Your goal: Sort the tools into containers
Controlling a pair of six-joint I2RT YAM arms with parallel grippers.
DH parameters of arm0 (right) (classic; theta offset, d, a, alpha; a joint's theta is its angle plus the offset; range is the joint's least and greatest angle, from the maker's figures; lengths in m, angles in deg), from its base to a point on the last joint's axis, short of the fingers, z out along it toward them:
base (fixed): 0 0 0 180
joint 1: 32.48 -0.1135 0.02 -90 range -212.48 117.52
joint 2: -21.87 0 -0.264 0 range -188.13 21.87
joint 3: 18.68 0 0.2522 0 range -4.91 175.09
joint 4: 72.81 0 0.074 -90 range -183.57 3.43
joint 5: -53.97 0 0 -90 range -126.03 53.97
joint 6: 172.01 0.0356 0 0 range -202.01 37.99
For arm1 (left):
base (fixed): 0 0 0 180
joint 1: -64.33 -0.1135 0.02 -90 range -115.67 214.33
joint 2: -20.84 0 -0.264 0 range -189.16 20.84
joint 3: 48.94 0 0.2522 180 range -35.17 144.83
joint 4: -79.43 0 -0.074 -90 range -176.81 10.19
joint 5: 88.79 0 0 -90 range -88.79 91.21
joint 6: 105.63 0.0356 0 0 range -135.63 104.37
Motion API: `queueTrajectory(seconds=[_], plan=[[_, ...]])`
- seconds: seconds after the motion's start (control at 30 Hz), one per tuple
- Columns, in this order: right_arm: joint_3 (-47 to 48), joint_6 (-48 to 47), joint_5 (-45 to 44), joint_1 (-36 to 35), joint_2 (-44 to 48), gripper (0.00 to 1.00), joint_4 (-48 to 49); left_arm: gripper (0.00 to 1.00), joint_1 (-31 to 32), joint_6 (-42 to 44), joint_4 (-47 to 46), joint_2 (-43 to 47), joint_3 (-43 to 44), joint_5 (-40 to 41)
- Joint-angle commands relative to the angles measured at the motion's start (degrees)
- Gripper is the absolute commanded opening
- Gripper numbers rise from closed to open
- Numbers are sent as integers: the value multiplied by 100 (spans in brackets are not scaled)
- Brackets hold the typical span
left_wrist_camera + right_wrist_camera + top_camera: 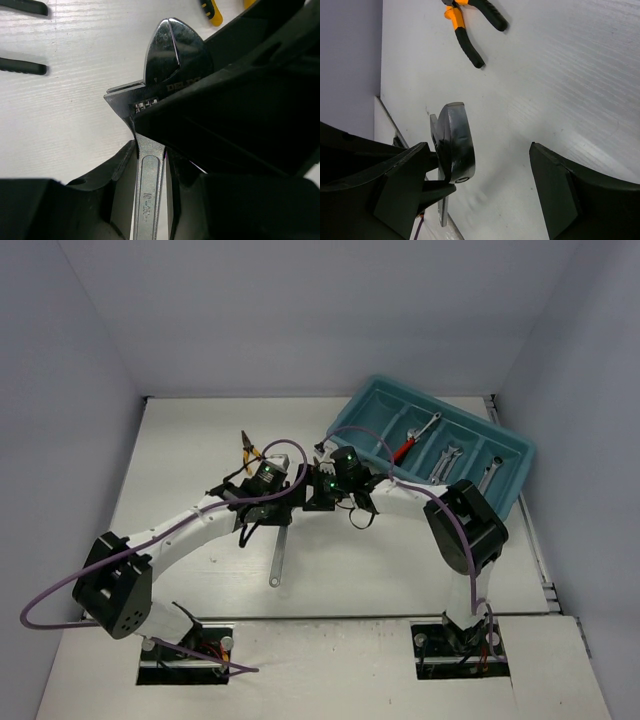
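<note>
The left end effector (149, 162) clamps the silver wrench (172, 50) by its handle above the bench (170, 460), well apart from the tray (523, 453). The right end effector (481, 150) stands wide around its head — centre the head, close firmly, and only then release the left.

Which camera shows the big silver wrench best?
The left wrist camera. The wrench fills that picture, with its head and handle lettering close up. The right wrist camera shows its head and a bit of the handle. The top camera shows just its handle, far away.
</note>
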Motion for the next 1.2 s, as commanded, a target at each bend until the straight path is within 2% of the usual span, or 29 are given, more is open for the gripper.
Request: queueTrajectory(seconds=[0.0, 0.03, 0.17, 0.27, 0.33, 0.43, 0.5, 0.6, 0.7, 0.77, 0.8, 1.03, 1.17], plan=[[346, 84, 255, -104, 40, 71, 670, 0, 34, 19, -471, 380, 385, -174], [347, 112, 310, -121, 18, 67, 753, 0, 34, 25, -477, 386, 385, -174], [316, 158, 410, -148, 42, 35, 1008, 0, 34, 56, -478, 395, 400, -168], [267, 160, 399, -150, 128, 7, 1049, 0, 34, 52, -469, 409, 416, -152], [223, 136, 318, -139, 249, 0, 1049, 0, 34, 52, -449, 434, 433, -114], [197, 55, 256, -77, 477, 0, 1048, 2, 25, 24, -225, 484, 528, 73], [197, 46, 175, 47, 715, 0, 1040, 12, 10, -18, 47, 539, 641, 415], [298, 40, 144, 375, 1058, 0, 931, 50, 6, 17, 330, 730, 744, 844], [451, -111, 119, 955, 1471, 0, 629, 72, -47, 14, 665, 1060, 852, 1326], [558, -295, 49, 1313, 1728, 0, 444, 78, -142, 36, 863, 1232, 896, 1501], [605, -377, 14, 1708, 1822, 0, 362, 79, -229, 41, 974, 1291, 902, 1531], [1253, -391, 360, 3693, 1756, 0, 133, 79, -987, 33, 1406, 1705, 601, 1129], [1893, -393, 487, 4413, 1417, 0, 45, 79, -1244, 27, 1441, 1973, 390, 969]])
